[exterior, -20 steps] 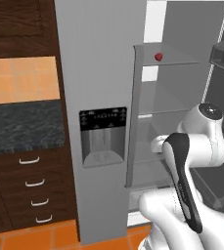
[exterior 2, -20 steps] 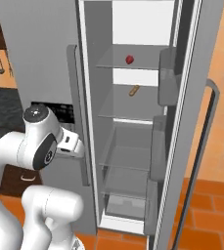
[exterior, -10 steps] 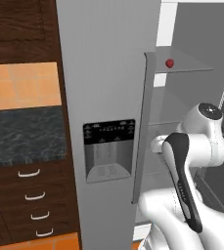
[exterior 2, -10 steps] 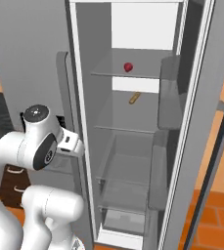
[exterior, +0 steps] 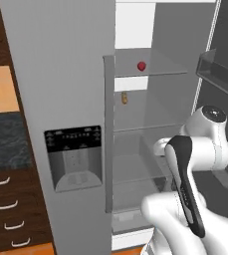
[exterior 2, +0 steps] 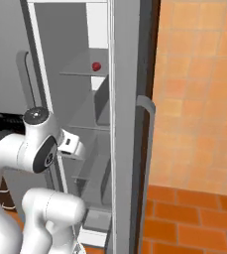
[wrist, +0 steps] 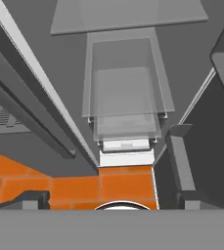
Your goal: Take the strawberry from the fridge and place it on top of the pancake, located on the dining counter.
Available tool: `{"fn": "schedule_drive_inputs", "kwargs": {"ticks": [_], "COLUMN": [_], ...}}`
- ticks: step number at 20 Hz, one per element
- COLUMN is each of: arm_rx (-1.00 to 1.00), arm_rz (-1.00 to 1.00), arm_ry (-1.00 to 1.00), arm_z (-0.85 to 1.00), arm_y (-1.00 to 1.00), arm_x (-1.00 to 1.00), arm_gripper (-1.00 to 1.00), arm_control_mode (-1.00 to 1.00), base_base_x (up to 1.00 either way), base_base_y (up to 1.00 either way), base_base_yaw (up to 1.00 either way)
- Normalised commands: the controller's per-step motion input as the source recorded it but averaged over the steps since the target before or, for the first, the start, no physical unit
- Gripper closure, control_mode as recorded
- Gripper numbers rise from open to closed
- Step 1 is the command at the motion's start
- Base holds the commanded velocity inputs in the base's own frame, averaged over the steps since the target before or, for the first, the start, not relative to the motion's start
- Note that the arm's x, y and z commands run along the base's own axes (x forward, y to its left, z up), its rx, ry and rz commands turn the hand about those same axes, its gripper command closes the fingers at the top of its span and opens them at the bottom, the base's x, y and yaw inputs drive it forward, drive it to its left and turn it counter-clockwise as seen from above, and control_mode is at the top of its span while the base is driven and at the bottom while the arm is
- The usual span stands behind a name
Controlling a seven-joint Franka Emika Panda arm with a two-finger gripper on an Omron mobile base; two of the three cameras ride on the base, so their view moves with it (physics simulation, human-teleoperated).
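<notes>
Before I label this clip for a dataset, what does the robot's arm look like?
A glossy white, rounded tubular arm with fat bulbous links, a dark charcoal strap-shaped panel along one link, and a dark grey round joint cap ringed in black. A small white boxy block sits at its wrist. A thin cable and faint markings show.

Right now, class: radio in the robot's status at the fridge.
Gripper open, empty, aimed into lower fridge. Strawberry untouched on upper glass shelf. Small yellow-brown item on shelf below. Door open, nothing blocking.
</notes>
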Motion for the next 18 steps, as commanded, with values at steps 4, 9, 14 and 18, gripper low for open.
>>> {"fn": "schedule_drive_inputs", "kwargs": {"ticks": [4,9,14,18], "arm_rx": [0.00,0.00,0.00,0.00], "arm_rz": [0.00,0.00,0.00,0.00], "arm_ry": [0.00,0.00,0.00,0.00], "arm_z": [0.00,0.00,0.00,0.00], "arm_y": [0.00,0.00,0.00,0.00], "arm_x": [0.00,0.00,0.00,0.00], "arm_gripper": [-1.00,-1.00,-1.00,-1.00], "arm_control_mode": [1.00,1.00,1.00,1.00], "base_base_x": [0.13,0.31,0.52,0.56], "base_base_y": [-0.20,-0.01,0.00,-0.01], "base_base_yaw": [-0.20,-0.20,-0.09,-0.03]}}
